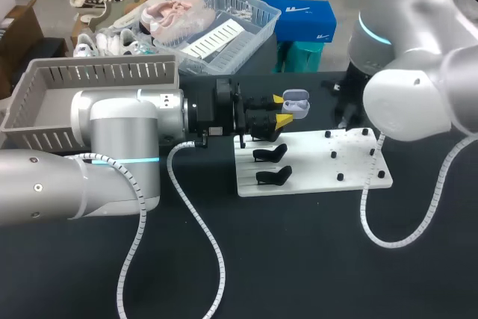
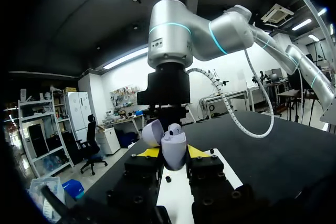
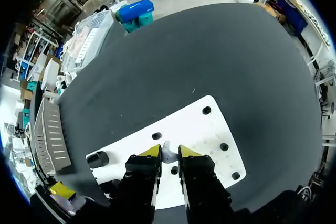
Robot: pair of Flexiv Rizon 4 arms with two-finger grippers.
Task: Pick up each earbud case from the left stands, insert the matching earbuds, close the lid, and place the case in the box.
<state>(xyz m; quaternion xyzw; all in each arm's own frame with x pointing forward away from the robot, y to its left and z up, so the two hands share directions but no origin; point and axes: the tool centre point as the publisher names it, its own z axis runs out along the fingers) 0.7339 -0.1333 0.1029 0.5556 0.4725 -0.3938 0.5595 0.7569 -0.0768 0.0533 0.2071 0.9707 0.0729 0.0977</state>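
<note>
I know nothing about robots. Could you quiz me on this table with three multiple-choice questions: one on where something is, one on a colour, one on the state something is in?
1. Where is the earbud case?
A. In the grey basket
B. Between the fingers of the left gripper
C. Lying flat on the table

2. What colour is the board that carries the black stands?
A. White
B. Red
C. Green

3. How is the case's lid?
A. Shut
B. Open, swung back
C. Taken off and lying on the table

Answers:
1 B: the left wrist view shows the case held between the two yellow tips.
2 A: in the head view the board is plain white against the dark table.
3 B: the lid stands tilted back beside the case body, which is open at the top.
</note>
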